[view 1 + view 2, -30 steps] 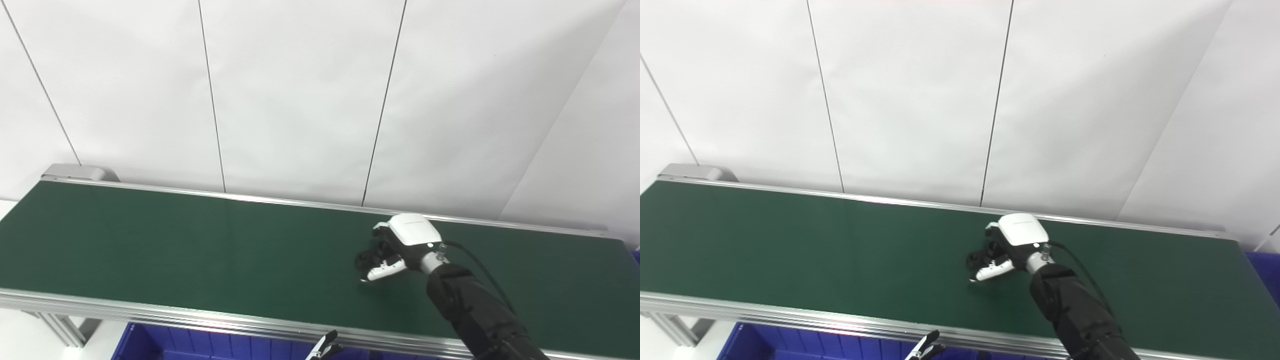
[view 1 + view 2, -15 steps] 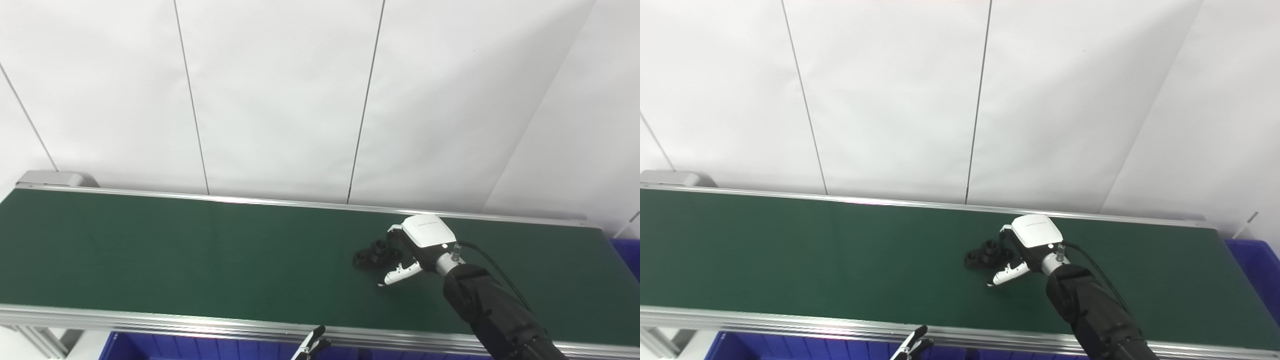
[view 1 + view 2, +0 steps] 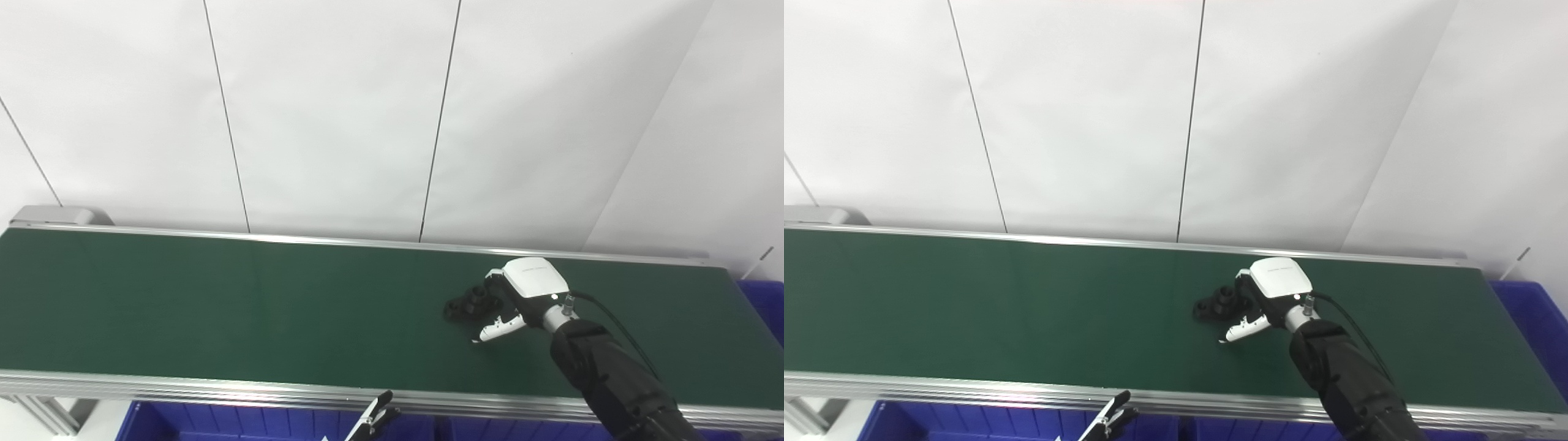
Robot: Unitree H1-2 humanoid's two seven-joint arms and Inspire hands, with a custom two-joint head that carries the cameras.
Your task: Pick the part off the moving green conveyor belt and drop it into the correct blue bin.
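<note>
One black part (image 3: 467, 302) lies on the green conveyor belt (image 3: 245, 294), right of frame centre. Right hand (image 3: 516, 300) sits just beside it, fingers (image 3: 497, 329) spread, nothing held: grasp step pending. Left hand (image 3: 372, 421) barely shows at bottom edge; state unclear. Next: close around part, lift, carry to a blue bin (image 3: 1528, 318), far right.

The part (image 3: 467, 302) lies on the belt (image 3: 245, 300), right of its middle and nearer the far edge. The right hand (image 3: 511, 300) sits just right of it, touching. The left hand (image 3: 373, 419) is below the belt's near edge, over the bins (image 3: 233, 422). Another bin (image 3: 1531, 324) stands past the belt's right end.
</note>
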